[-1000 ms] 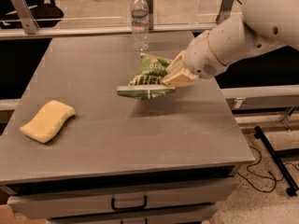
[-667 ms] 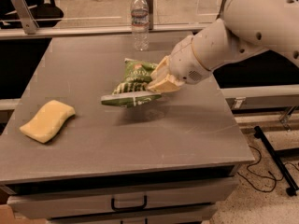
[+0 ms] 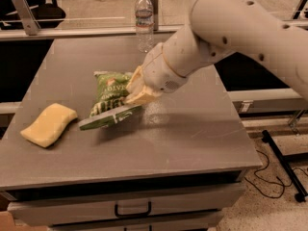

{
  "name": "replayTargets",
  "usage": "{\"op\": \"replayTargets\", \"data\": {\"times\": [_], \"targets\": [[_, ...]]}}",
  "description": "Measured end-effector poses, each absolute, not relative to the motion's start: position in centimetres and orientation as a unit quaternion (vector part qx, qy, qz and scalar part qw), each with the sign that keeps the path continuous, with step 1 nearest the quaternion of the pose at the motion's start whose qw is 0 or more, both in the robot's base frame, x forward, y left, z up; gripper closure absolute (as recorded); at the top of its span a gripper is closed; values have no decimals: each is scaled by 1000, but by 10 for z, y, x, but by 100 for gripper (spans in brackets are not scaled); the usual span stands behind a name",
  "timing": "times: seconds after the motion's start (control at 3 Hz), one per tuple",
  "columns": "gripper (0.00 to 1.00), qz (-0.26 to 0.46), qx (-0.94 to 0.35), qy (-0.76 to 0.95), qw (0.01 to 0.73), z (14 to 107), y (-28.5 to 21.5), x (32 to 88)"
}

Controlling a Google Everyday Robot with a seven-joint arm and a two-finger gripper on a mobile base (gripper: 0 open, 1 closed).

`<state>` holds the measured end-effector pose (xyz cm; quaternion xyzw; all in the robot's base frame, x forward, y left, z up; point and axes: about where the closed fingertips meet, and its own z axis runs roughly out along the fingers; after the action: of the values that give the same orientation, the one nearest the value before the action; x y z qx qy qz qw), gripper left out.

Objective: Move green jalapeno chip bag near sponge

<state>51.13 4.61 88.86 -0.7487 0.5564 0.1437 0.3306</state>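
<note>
The green jalapeno chip bag (image 3: 109, 100) is a crinkly green foil bag with white lettering, tilted a little above the grey table (image 3: 192, 129), left of centre. My gripper (image 3: 134, 94) is opening at the bag's right edge, with cream fingers letting go of it. The white arm reaches in from the upper right. The pale yellow sponge (image 3: 48, 124) lies flat on the table near the left edge, a short gap left of the bag's lower corner.
A clear water bottle (image 3: 143, 20) stands at the table's far edge, behind the bag. A drawer with a black handle (image 3: 132, 211) sits under the tabletop. Black cables and a stand leg (image 3: 284, 162) lie on the floor at right.
My gripper has carried the chip bag leftward and toward the front of the table, closer to the sponge. The sponge and bottle have not moved.
</note>
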Motion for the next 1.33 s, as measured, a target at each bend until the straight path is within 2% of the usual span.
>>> {"op": "replayTargets", "data": {"times": [1.0, 1.33], "targets": [[12, 168, -795, 498, 304, 860, 97, 507], [0, 154, -790, 506, 309, 867, 81, 519]]}}
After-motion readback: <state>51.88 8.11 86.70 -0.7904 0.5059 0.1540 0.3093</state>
